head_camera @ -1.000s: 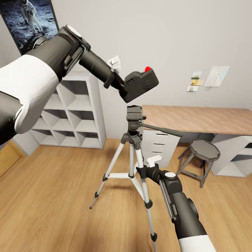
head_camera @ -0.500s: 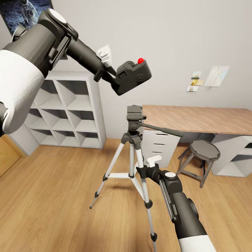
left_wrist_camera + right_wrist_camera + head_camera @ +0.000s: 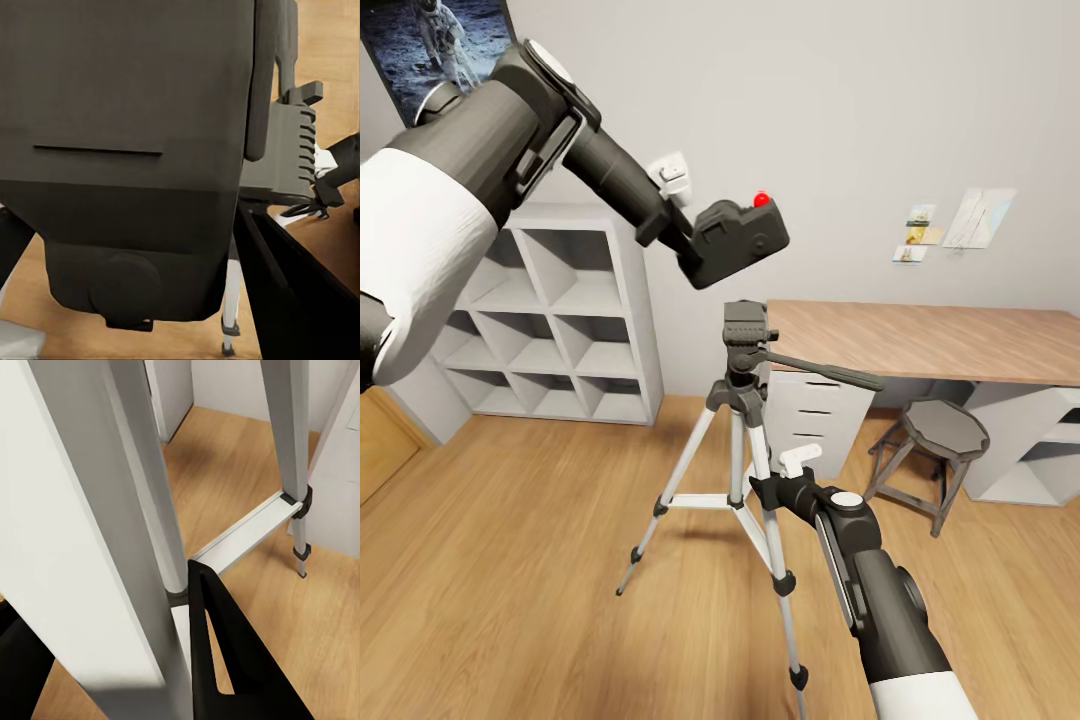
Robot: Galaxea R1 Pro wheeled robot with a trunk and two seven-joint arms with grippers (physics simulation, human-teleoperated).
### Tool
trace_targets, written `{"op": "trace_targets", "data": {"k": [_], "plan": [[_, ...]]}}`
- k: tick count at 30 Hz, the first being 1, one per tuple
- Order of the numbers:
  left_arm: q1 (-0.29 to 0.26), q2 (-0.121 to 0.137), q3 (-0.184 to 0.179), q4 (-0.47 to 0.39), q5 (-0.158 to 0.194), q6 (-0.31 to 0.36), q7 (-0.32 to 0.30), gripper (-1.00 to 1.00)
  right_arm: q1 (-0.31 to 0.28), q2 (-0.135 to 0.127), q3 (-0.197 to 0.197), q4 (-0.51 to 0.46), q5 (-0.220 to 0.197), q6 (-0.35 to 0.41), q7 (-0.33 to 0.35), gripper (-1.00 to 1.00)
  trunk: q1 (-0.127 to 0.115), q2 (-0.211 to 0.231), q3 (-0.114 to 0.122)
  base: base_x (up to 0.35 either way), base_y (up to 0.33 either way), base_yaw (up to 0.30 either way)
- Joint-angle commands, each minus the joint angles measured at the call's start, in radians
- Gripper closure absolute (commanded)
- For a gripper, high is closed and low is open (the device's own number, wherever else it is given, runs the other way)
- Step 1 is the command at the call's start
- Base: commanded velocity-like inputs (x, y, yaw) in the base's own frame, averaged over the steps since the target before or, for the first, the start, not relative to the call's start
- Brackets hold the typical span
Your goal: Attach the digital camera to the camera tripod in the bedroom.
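The left gripper grips the digital camera in the air — just above the camera tripod head. The right gripper grips a tripod leg.

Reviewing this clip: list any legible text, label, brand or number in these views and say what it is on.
No text can be read.
Papers pinned on the wall above the desk: too small and blurred to tell whether they carry print.
Poster: a picture of an astronaut, no words legible.
Digital camera held by the left gripper, and camera tripod: no visible brand or marking.
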Motion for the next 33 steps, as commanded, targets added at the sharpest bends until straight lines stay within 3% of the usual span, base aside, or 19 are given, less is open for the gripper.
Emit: {"op": "trace_targets", "data": {"k": [1,10,14,17,26,33], "plan": [[-0.001,0.001,-0.007,-0.003,-0.004,0.01,-0.006,1.0,-0.001,0.001,-0.003,0.019,0.066,-0.003,-0.007,1.0,0.001,-0.002,-0.002,0.0,0.0,0.0],[-0.001,0.002,-0.028,-0.047,0.0,0.027,-0.005,1.0,-0.001,0.001,-0.003,0.019,0.066,-0.003,-0.007,1.0,0.001,-0.002,-0.002,0.0,0.0,0.0],[-0.001,0.004,-0.064,-0.077,0.002,0.031,-0.006,1.0,-0.001,0.001,-0.003,0.02,0.065,-0.003,-0.007,1.0,0.001,-0.002,-0.002,0.0,0.0,0.0],[-0.001,0.007,-0.111,-0.112,0.003,0.032,-0.006,1.0,-0.001,0.001,-0.003,0.02,0.064,-0.003,-0.007,1.0,0.001,-0.002,-0.002,0.0,0.0,0.0],[-0.001,0.011,-0.14,-0.147,0.004,0.032,-0.006,1.0,-0.001,0.001,-0.003,0.02,0.064,-0.003,-0.008,1.0,0.001,-0.002,-0.002,0.0,0.0,0.0],[-0.001,0.046,-0.157,-0.216,0.004,0.034,-0.006,1.0,-0.001,0.001,-0.003,0.021,0.064,-0.003,-0.008,1.0,0.001,-0.002,-0.002,0.0,0.0,0.0]]}}
